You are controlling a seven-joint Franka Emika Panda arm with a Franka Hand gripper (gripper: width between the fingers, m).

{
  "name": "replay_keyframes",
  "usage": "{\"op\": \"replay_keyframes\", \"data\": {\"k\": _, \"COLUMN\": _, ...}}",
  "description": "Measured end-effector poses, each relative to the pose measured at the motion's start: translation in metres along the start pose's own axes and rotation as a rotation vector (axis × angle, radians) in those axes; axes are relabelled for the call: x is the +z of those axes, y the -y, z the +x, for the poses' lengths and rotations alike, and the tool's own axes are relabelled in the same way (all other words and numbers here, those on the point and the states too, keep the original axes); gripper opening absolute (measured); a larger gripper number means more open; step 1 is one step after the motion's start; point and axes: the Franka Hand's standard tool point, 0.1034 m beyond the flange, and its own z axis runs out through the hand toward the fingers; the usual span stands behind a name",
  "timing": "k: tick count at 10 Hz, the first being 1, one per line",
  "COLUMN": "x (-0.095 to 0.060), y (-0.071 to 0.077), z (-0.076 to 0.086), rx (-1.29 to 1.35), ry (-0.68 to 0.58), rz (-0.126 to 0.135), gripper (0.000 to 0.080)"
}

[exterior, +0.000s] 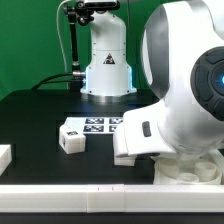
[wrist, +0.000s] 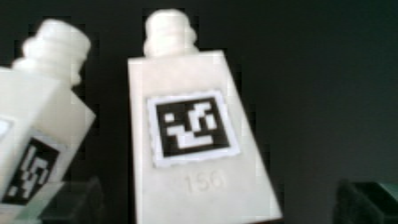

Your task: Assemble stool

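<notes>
The claw (wrist: 228, 198) hangs released and wide open, its dark fingers (wrist: 75, 196) flanking the broad end of a tagged stool leg (wrist: 192, 120) on the black surface (wrist: 329, 90). A second leg (wrist: 39, 105) lies just beside it.

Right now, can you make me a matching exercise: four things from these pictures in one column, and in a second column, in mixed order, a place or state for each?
Things:
1. hand
2. marker board
3. block
4. middle leg

Places or states:
a. at the exterior view's left edge
b. tag facing the wrist camera
c. open
d. flat on the table, bearing several tags

Pairs: 1-c, 2-d, 3-a, 4-b
</notes>
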Motion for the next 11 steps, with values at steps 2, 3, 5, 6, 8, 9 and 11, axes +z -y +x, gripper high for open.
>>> {"op": "replay_keyframes", "data": {"k": 2, "x": 0.0089, "y": -0.0011, "z": 0.0001, "rx": 0.009, "ry": -0.001, "rz": 0.000, "gripper": 0.0649}}
{"op": "replay_keyframes", "data": {"k": 3, "x": 0.0101, "y": -0.0018, "z": -0.0002, "rx": 0.009, "ry": 0.001, "rz": 0.001, "gripper": 0.0649}}
{"op": "replay_keyframes", "data": {"k": 5, "x": 0.0123, "y": -0.0015, "z": -0.0003, "rx": 0.011, "ry": -0.009, "rz": 0.002, "gripper": 0.0649}}
{"op": "replay_keyframes", "data": {"k": 6, "x": 0.0138, "y": -0.0015, "z": -0.0014, "rx": 0.011, "ry": -0.008, "rz": 0.002, "gripper": 0.0505}}
{"op": "replay_keyframes", "data": {"k": 8, "x": 0.0135, "y": -0.0018, "z": -0.0014, "rx": 0.010, "ry": -0.008, "rz": 0.003, "gripper": 0.0368}}
{"op": "replay_keyframes", "data": {"k": 9, "x": 0.0135, "y": -0.0019, "z": -0.0014, "rx": 0.010, "ry": -0.008, "rz": 0.003, "gripper": 0.0335}}
{"op": "replay_keyframes", "data": {"k": 11, "x": 0.0133, "y": -0.0020, "z": -0.0014, "rx": 0.007, "ry": -0.009, "rz": 0.003, "gripper": 0.0335}}
